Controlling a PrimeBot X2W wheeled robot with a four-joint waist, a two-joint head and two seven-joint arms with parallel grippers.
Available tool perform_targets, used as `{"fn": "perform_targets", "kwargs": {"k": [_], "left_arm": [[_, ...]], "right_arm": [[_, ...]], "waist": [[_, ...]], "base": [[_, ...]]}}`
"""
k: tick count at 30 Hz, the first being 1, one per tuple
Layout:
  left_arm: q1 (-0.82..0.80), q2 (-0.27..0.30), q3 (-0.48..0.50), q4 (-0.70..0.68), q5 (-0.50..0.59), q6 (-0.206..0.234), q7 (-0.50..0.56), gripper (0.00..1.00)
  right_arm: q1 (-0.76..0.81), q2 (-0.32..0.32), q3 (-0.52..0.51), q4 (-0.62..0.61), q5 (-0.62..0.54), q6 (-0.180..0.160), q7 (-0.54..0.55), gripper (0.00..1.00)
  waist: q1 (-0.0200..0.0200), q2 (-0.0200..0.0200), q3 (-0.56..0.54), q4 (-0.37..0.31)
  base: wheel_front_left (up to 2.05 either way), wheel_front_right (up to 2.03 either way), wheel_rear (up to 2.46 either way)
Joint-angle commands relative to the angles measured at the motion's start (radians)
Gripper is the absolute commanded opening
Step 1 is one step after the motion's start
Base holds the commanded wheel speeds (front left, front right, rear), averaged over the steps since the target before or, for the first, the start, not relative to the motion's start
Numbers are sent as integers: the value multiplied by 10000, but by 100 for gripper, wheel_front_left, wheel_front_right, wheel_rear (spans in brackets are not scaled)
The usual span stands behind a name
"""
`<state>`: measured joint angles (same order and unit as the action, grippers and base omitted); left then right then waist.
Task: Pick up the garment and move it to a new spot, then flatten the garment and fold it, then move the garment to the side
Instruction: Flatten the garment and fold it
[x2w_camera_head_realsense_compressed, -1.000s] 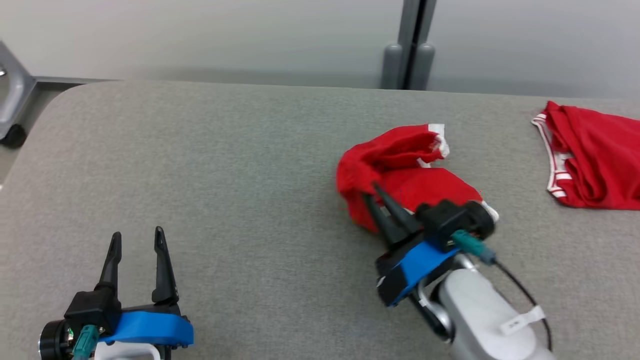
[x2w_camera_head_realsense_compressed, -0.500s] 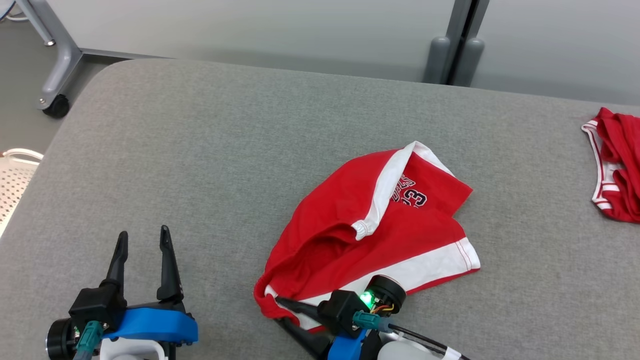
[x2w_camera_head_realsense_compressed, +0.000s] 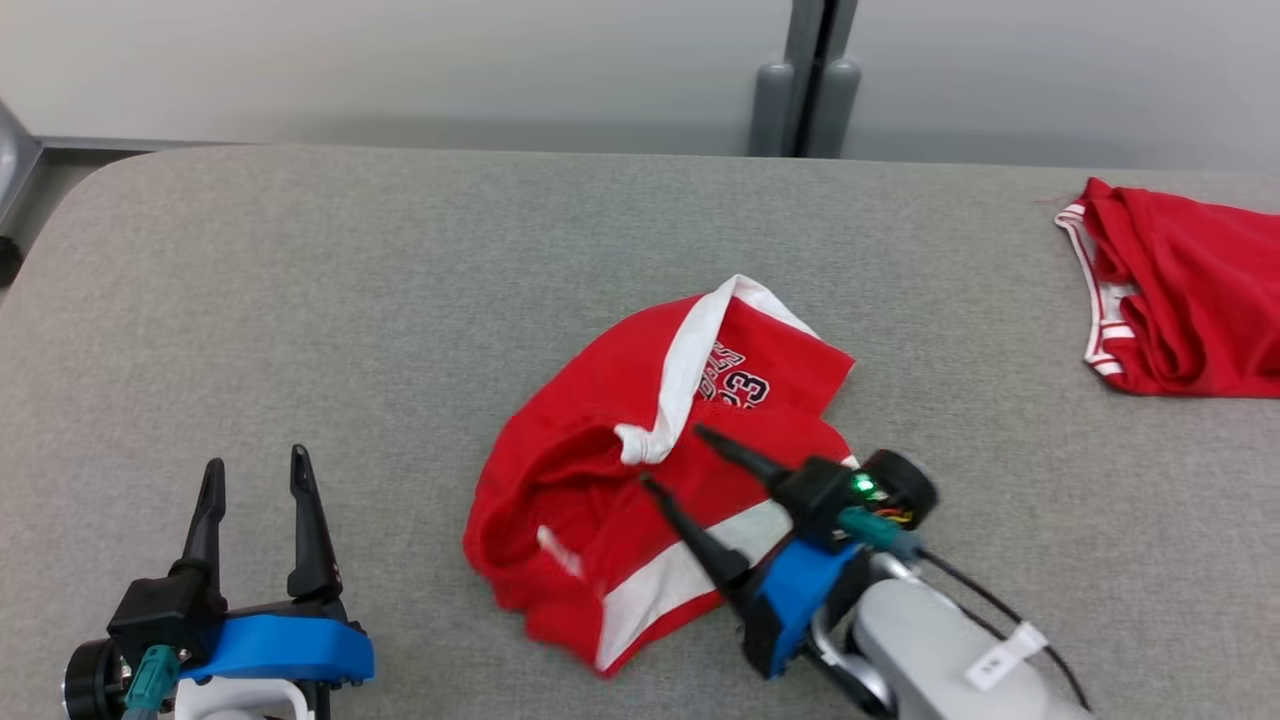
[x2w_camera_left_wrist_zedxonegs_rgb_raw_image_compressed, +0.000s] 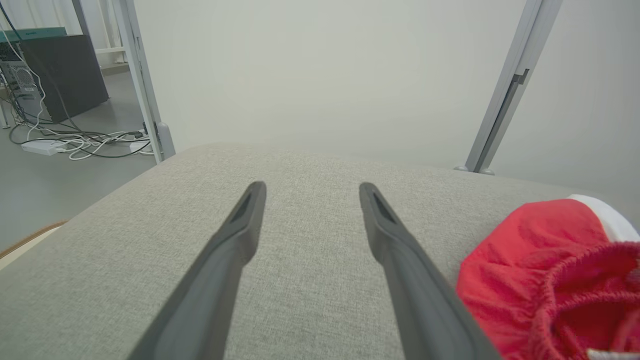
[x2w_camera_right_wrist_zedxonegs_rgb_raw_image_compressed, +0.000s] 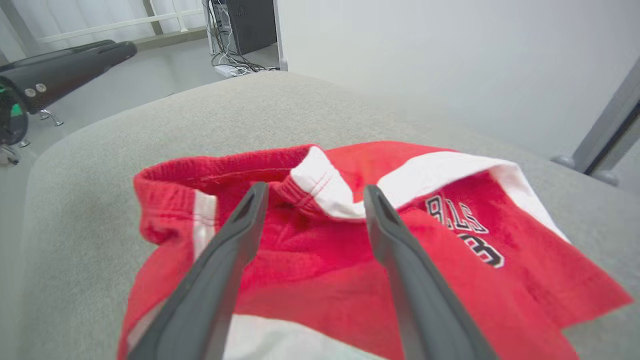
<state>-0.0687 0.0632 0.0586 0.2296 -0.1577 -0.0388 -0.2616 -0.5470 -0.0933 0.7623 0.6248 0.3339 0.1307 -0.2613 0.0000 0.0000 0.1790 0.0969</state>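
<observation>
The garment (x2w_camera_head_realsense_compressed: 590, 470) is a pair of red shorts with white stripes and a printed number. It lies loosely crumpled on the middle of the grey table (x2w_camera_head_realsense_compressed: 300, 300). My right gripper (x2w_camera_head_realsense_compressed: 672, 458) hovers open just over the garment's near right part, fingers pointing far-left, with nothing between them. In the right wrist view the right gripper (x2w_camera_right_wrist_zedxonegs_rgb_raw_image_compressed: 315, 187) frames the garment (x2w_camera_right_wrist_zedxonegs_rgb_raw_image_compressed: 450, 280) around its white waistband fold. At the near left my left gripper (x2w_camera_head_realsense_compressed: 255, 462) stands open and empty over bare table. The left wrist view has the left gripper (x2w_camera_left_wrist_zedxonegs_rgb_raw_image_compressed: 311, 186) with the garment (x2w_camera_left_wrist_zedxonegs_rgb_raw_image_compressed: 540, 260) off to its right.
A second red garment (x2w_camera_head_realsense_compressed: 1180, 300) lies at the table's far right edge. A grey post (x2w_camera_head_realsense_compressed: 805, 90) stands behind the table against the pale wall. Cables (x2w_camera_left_wrist_zedxonegs_rgb_raw_image_compressed: 75, 142) lie on the floor past the table's rounded left corner.
My right gripper has opened and let go of the garment, then moved back over its middle. The garment, bunched a second ago, now rests spread on the table. The head camera has shifted.
</observation>
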Motion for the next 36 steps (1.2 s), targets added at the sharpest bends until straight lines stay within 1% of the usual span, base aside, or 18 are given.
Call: {"fn": "perform_targets", "kwargs": {"k": [1, 4, 7, 13, 15, 18, 21, 26, 27, 29, 33, 36], "left_arm": [[2, 21, 85, -45, 37, 4, -45, 100], [86, 15, 151, -110, 88, -29, -45, 100], [131, 1, 152, -154, 107, -44, -45, 100], [148, -21, 174, -224, 145, -79, -43, 100], [110, -25, 189, -227, 170, -97, -45, 100], [65, -32, 197, -240, 209, -114, -45, 100], [62, -44, 200, -206, 208, -128, -45, 100], [45, -56, 233, -153, 223, -141, -45, 100], [44, -59, 235, -147, 231, -138, -45, 100], [47, -67, 234, -133, 239, -133, -45, 100], [71, -74, 292, -144, 242, -110, -45, 100], [136, -77, 343, -94, 267, -138, -45, 100]], "right_arm": [[283, -157, -222, -188, -128, 2, -46, 100], [675, -428, -893, -793, -319, 2, -46, 100], [1090, -772, -1647, -1137, -437, 2, -47, 100], [1408, -1244, -3166, -869, -842, 2, -47, 100], [1405, -1321, -3465, -671, -944, 2, 106, 100], [1368, -1374, -3609, -370, -1037, 2, 265, 100], [1463, -1218, -3497, -51, -1005, 2, 462, 100], [1489, -954, -3164, 629, -633, 2, 554, 100], [1480, -912, -3022, 836, -562, 2, 715, 58], [1316, -864, -2825, 1023, -367, 2, 654, 0], [1089, -888, -2792, 1258, -46, 2, 349, 0], [1148, -1012, -3030, 1227, 154, 2, 155, 0]], "waist": [[0, 0, -49, -100], [0, 0, -82, -219], [0, 0, -105, -292], [0, 0, -58, -341], [0, 0, -20, -331], [0, 0, 20, -292], [0, 0, 23, -250], [0, 0, 24, -203], [0, 0, 22, -197], [0, 0, 22, -198], [0, 0, 5, -267], [0, 0, -101, -331]], "base": [[0, 0, 0], [0, 0, 0], [0, 0, 0], [0, 0, 0], [0, 0, 0], [0, 0, 0], [0, 0, 0], [0, 0, 0], [0, 0, 0], [0, 0, 0], [0, 0, 0], [0, 0, 0]]}}
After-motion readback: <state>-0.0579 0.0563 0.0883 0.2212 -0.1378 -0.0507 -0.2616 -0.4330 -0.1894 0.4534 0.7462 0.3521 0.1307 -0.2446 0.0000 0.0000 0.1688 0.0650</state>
